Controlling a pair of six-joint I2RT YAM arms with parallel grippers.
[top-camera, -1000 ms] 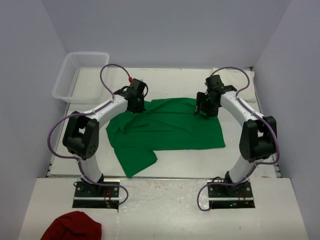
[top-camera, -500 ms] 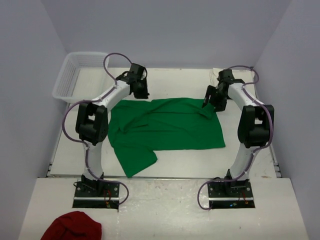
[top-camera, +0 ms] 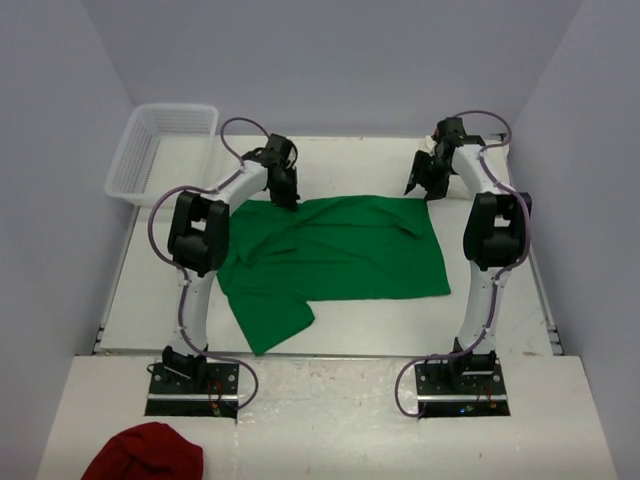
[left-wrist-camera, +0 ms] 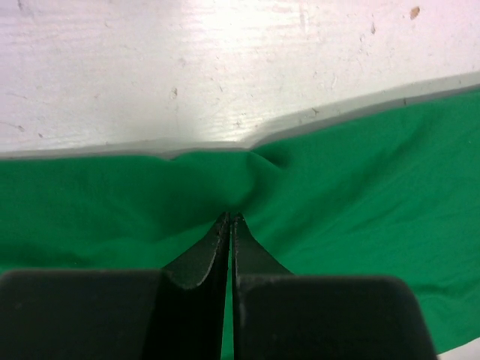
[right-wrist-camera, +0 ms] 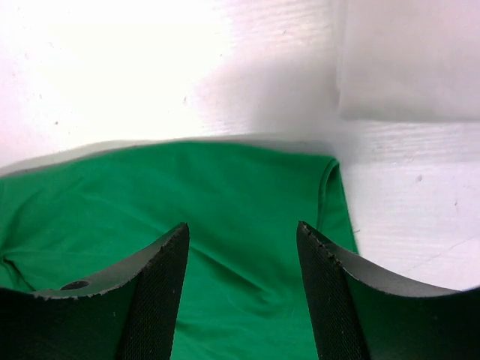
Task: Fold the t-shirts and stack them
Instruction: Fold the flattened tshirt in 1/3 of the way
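While the green t-shirt (top-camera: 340, 250) is lying spread but rumpled on the table (top-camera: 380, 325), no fold is showing yet, so most of the task is lying ahead. The left gripper (left-wrist-camera: 229, 219) is just above the shirt near its far edge, with closed, empty jaws. The right gripper (right-wrist-camera: 241, 229) is hovering with jaws wide over the far right corner, gripping nothing. What is probably the cream-white t-shirt (right-wrist-camera: 409, 60) is waiting just beyond that corner.

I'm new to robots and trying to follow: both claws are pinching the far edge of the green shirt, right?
Not quite. The left gripper is closed and empty just above the green shirt near its far edge; the right gripper hangs open over it, holding nothing, as the right wrist view shows.
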